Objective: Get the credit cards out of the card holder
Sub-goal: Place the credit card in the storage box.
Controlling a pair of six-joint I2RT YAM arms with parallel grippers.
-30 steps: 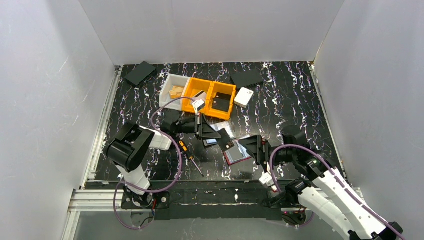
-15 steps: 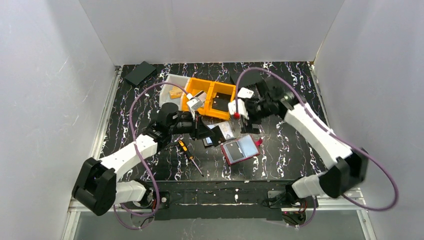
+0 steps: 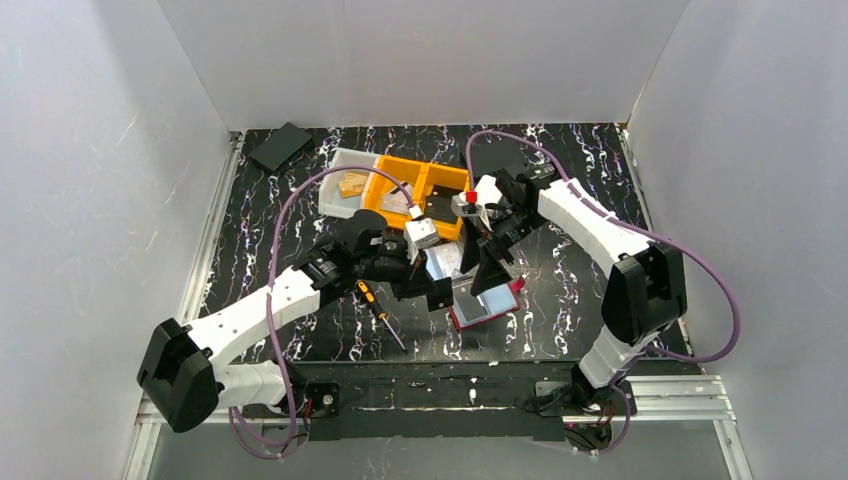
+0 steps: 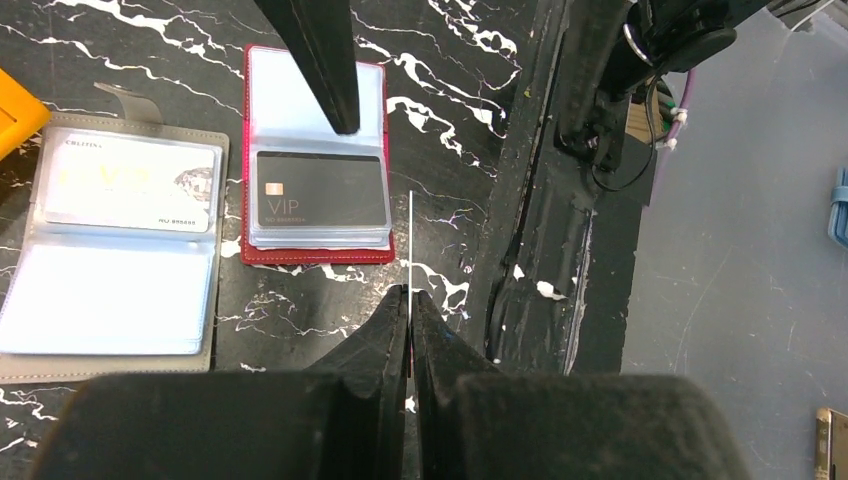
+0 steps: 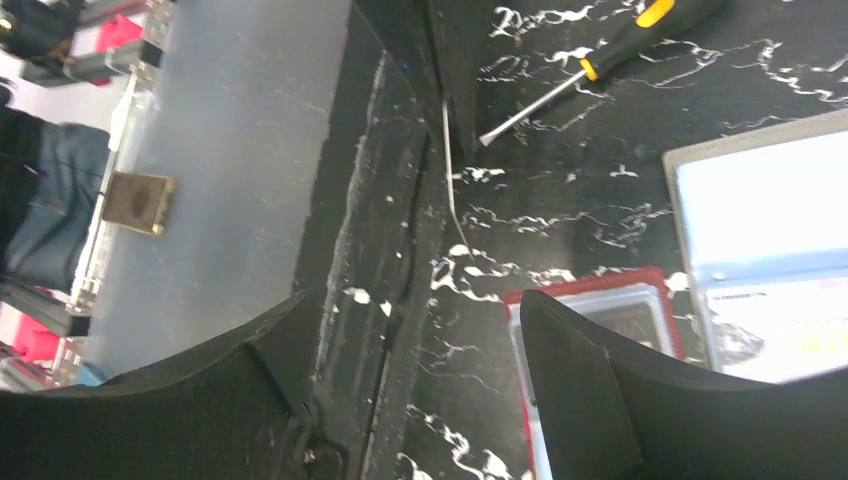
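The left gripper (image 4: 410, 320) is clenched on a thin card (image 4: 410, 240), whose dark face shows in the top view, above the table just beside the open red card holder (image 4: 290, 110). I judge that one card is out and the next move is to lay it aside. A dark VIP card (image 4: 322, 190) waits in the holder's sleeve. The right gripper (image 5: 420, 390) is released and holds nothing. Both wrist views show the grey card holder (image 4: 110, 300) with its pale card (image 4: 130, 185).

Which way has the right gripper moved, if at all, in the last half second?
Yes. The right gripper went from beside the orange bin toward the near edge, over the red card holder.
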